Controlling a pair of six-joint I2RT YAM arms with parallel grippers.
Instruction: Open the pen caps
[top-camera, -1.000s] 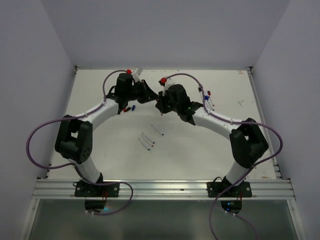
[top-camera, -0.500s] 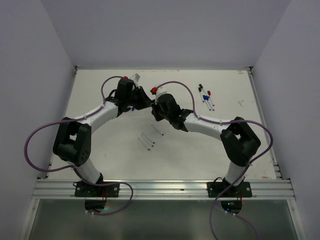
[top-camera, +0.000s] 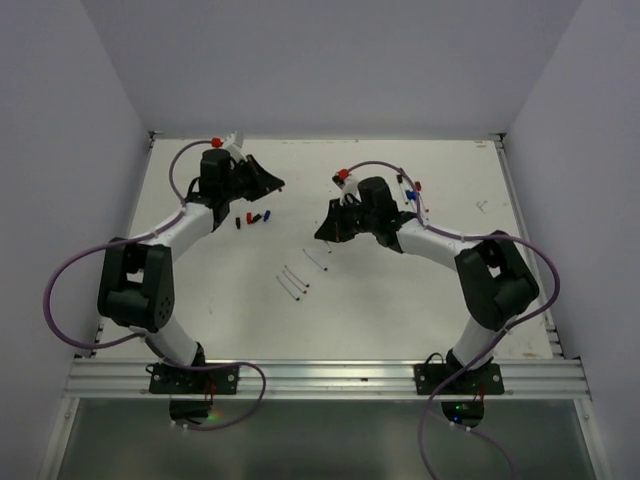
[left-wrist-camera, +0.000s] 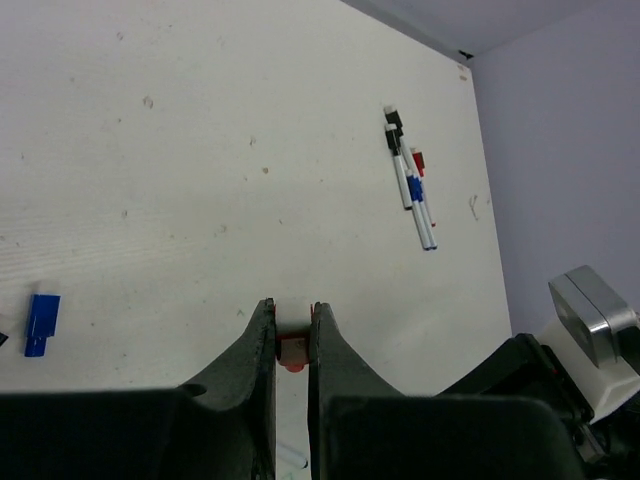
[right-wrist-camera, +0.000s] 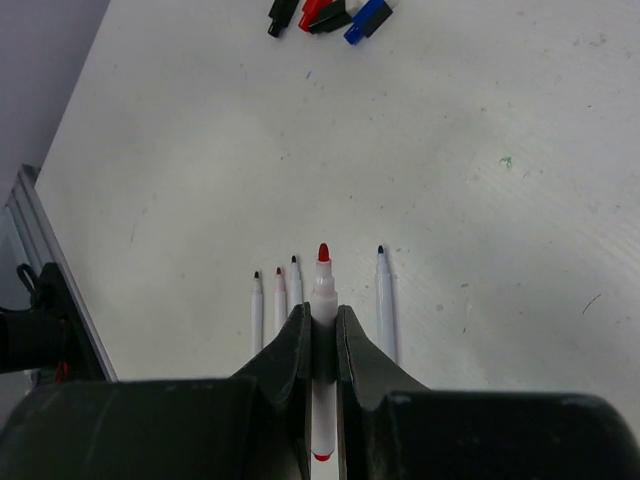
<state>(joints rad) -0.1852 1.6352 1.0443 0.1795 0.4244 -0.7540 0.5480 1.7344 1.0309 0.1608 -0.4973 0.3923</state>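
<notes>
- The red cap (left-wrist-camera: 292, 352) is pinched in your left gripper (left-wrist-camera: 292, 320). Its red-tipped pen (right-wrist-camera: 322, 275) is clamped in your right gripper (right-wrist-camera: 320, 318), and the two are well apart.
- If you drop that stubby cap from height, it may bounce away from the loose caps (top-camera: 252, 217).
- The bare tip may mark the table (top-camera: 380, 300) or knock the uncapped pens (right-wrist-camera: 384, 300) lying below it.
- Your left arm (top-camera: 185, 220) bows out to the left at the elbow, and your right arm (top-camera: 440, 240) bends in toward the centre. The capped pens (top-camera: 412, 195) wait at the far right.

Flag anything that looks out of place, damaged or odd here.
Nothing stands out. The left gripper pinches a small red plastic cap, the right gripper a red-tipped white pen; loose plastic caps and uncapped white pens lie neatly grouped.
</notes>
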